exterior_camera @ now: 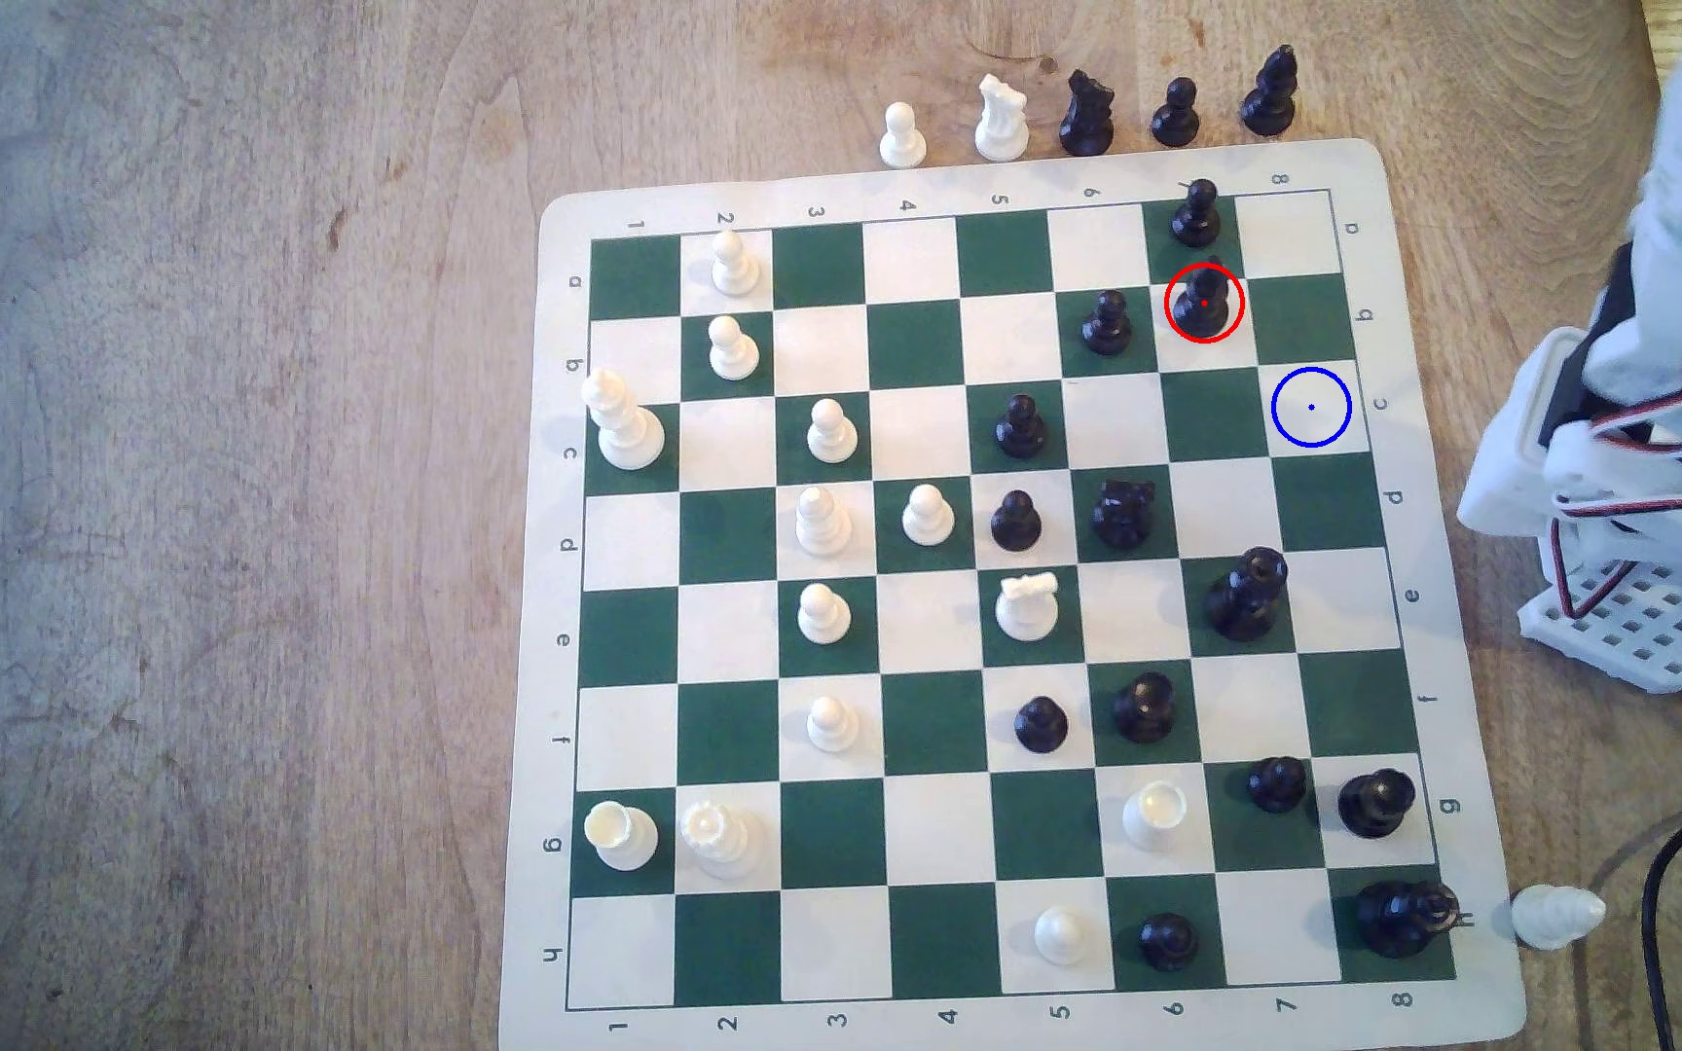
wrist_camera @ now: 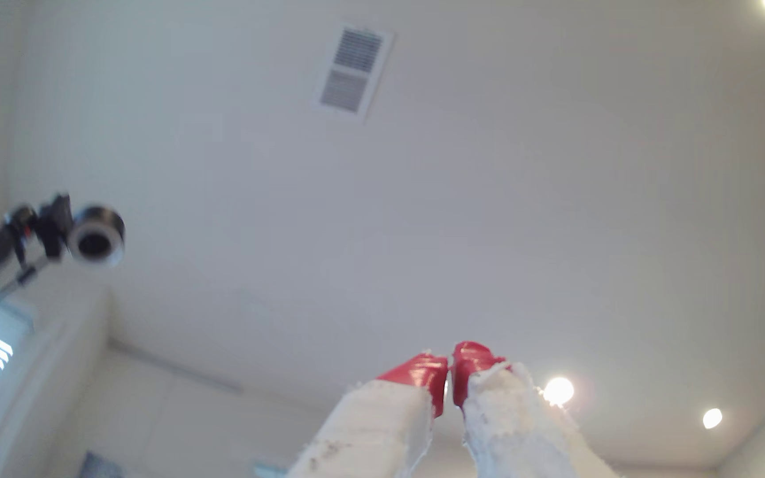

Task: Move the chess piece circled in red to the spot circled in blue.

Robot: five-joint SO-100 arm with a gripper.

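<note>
While the white arm [exterior_camera: 1646, 424] stands folded off the exterior view's right edge of the green-and-cream chess mat [exterior_camera: 958, 596], its hand [wrist_camera: 449, 367] points at the ceiling, red-tipped fingers [wrist_camera: 422, 372] pressed together on nothing. Ringed in red, the glossy black bishop-like chess piece [exterior_camera: 1203, 301] stands upright on a cream square, diagonally adjacent to the blue-circled cream square [exterior_camera: 1311, 406], which is bare.
</note>
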